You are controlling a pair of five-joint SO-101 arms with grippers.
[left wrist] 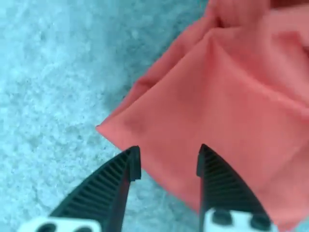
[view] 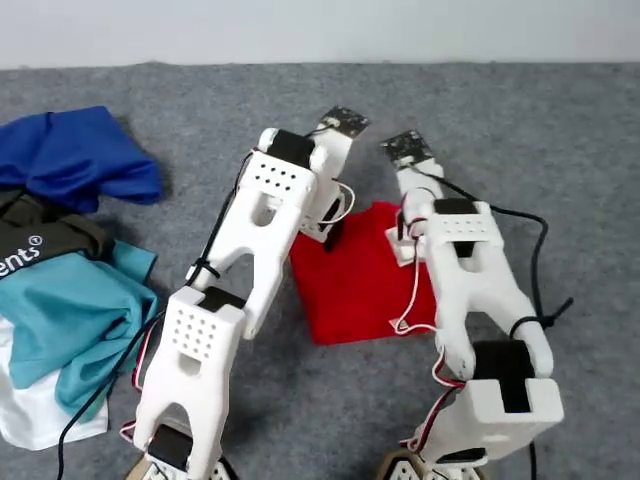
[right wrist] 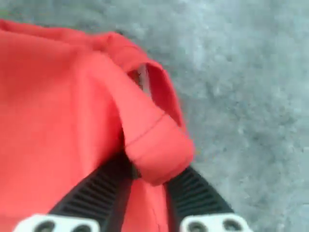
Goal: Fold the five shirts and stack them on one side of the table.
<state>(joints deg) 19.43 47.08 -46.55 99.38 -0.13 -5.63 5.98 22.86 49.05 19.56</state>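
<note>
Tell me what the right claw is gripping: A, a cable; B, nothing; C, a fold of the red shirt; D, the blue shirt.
C: in its wrist view the right claw is closed on a rolled edge of the red shirt.

The shirt [view: 355, 285] is matt red cloth on rough grey felt [view: 560, 150] (arms [view: 270, 200]: smooth white plastic).

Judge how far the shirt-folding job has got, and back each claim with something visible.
Done: nothing looks finished; no folded stack lies on the table. In hand: the red shirt lies between the arms, the right gripper shut on a fold of it, the left gripper open over a corner. Left: the blue shirt, dark shirt, teal shirt and white shirt lie crumpled in a heap, unfolded.
</note>
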